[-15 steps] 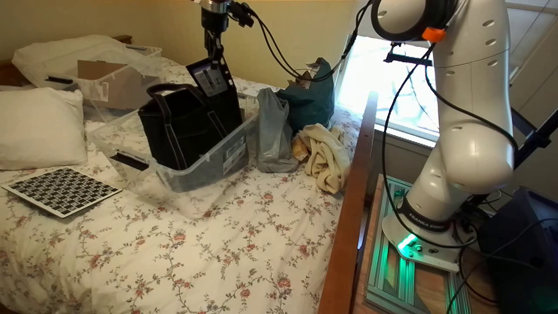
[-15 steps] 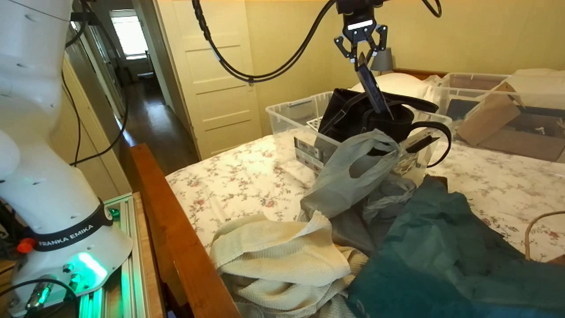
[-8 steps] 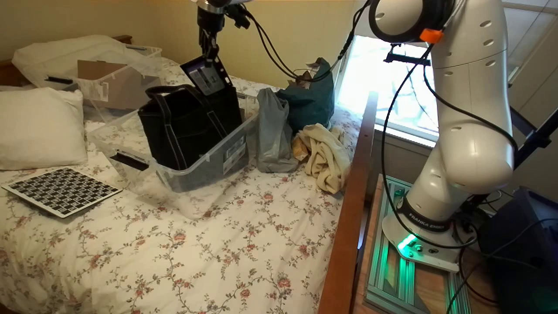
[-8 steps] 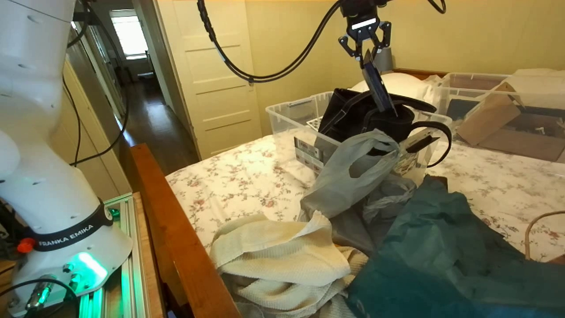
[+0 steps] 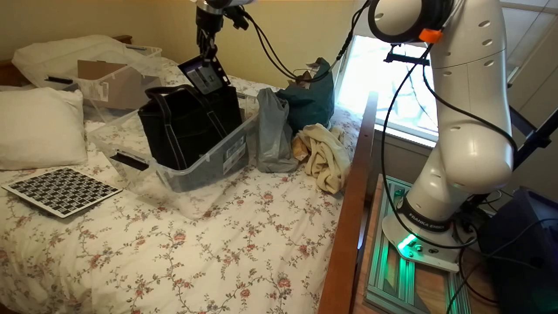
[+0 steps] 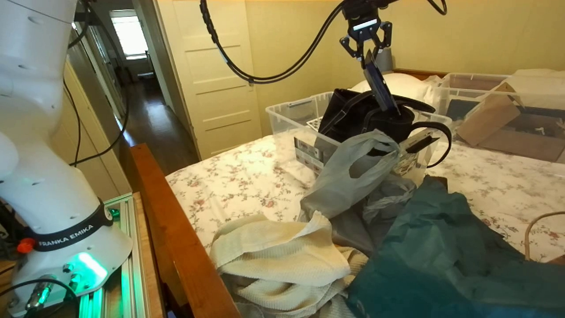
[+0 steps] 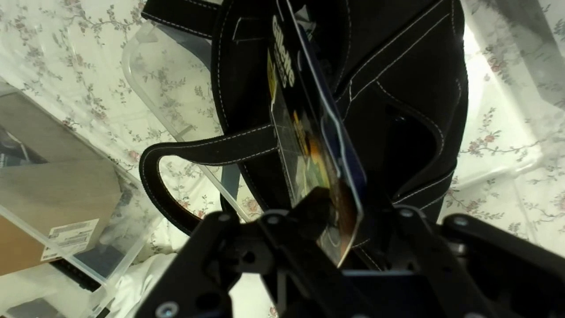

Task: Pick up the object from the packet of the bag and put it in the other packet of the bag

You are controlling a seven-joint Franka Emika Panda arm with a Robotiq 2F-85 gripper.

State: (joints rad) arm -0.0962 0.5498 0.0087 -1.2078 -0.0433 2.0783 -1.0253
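A clear bin (image 5: 211,168) held the leaning bag (image 5: 187,124), presumably against slumping; my gripper (image 6: 367,60) pinched the object (image 5: 205,80) (a printed pack) near its top, likely leaving the lower end free for entry; whether above or inside the bag, I could not tell.

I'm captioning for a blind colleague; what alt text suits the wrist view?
A pincer grips a flat Gillette package, seen from above against a black bag; its far end reaches the picture's top edge. The bag sits in a clear bin on a floral bedspread, a brown cardboard box at left.
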